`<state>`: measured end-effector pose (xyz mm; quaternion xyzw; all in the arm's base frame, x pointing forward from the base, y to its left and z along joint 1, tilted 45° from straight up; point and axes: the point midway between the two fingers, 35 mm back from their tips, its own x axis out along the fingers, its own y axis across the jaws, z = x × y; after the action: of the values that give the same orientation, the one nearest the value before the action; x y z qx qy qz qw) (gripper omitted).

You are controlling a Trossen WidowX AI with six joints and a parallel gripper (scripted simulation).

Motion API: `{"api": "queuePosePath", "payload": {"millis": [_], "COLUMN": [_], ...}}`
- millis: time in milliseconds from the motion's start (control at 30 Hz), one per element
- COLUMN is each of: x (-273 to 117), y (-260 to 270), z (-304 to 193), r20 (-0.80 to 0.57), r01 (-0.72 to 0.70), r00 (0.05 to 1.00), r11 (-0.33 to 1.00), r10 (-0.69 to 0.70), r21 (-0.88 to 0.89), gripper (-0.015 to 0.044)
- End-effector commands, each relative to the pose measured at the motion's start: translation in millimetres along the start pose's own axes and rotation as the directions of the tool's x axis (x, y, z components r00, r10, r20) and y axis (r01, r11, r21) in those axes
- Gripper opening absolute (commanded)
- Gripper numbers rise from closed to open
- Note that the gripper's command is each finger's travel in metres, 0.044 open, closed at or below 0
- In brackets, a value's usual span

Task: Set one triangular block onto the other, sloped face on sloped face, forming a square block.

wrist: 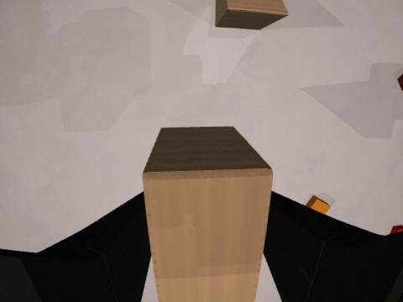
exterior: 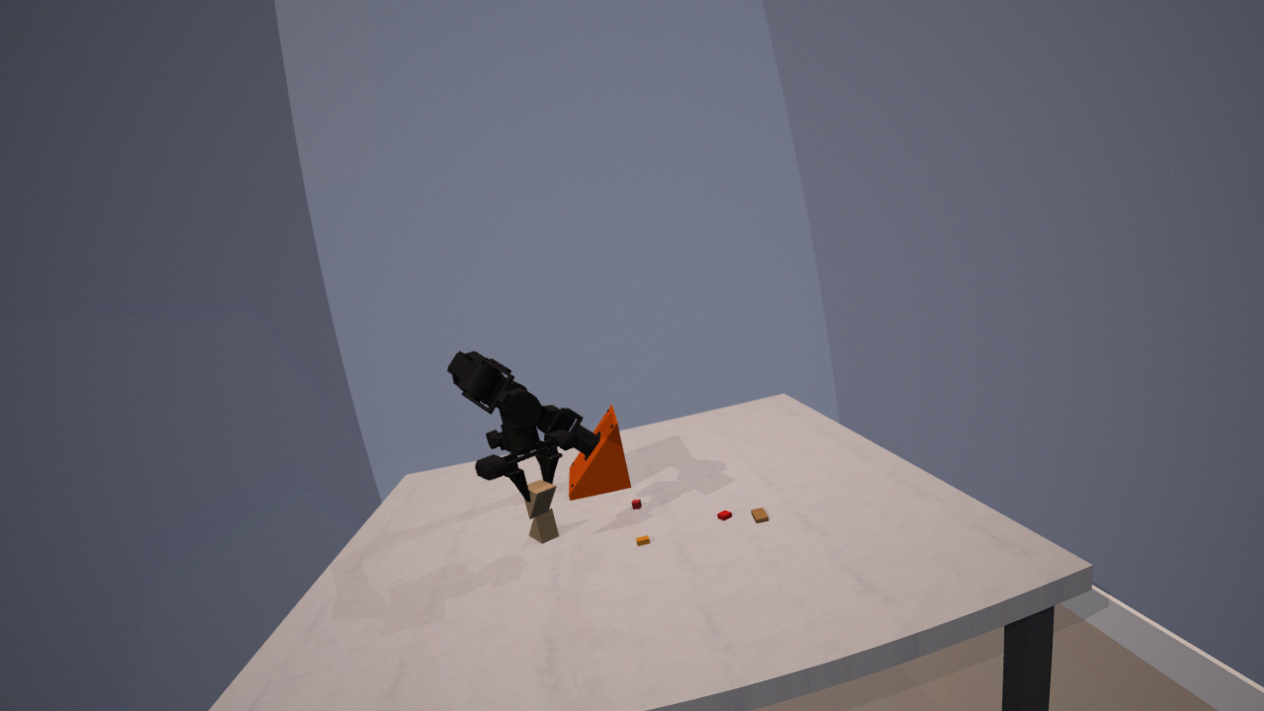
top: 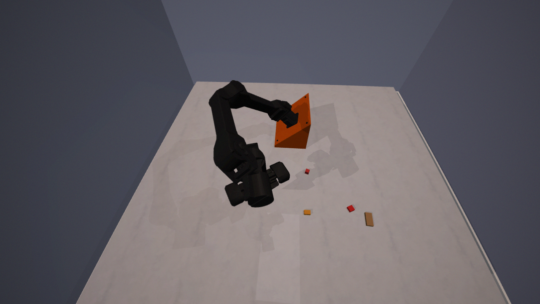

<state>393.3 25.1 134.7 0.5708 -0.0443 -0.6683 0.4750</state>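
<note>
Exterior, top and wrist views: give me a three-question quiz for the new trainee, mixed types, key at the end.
1. True or false: the gripper is shut on a triangular block.
2. Multiple choice: what is the orange wedge doing?
A) Supporting the arm's foot
B) Sitting between the gripper's fingers
C) Lying on the floor
3. Fill in the blank: in the top view, the small block closest to the flat brown block is coloured ____.

Key: 1. False; 2. A; 3. red
</note>
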Motion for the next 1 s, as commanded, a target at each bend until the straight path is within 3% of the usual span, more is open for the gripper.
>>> {"api": "queuePosePath", "payload": {"millis": [0,967], "x": [-11,-36], "y": [1,-27], "z": [22,151], "r20": [-0.005,-0.018], "r01": [-0.004,-0.005], "r00": [1.0,1.0], "r11": [1.0,0.999], "r10": [0.004,0.004], "r21": [0.001,-0.048], "gripper": [0.0,0.0]}}
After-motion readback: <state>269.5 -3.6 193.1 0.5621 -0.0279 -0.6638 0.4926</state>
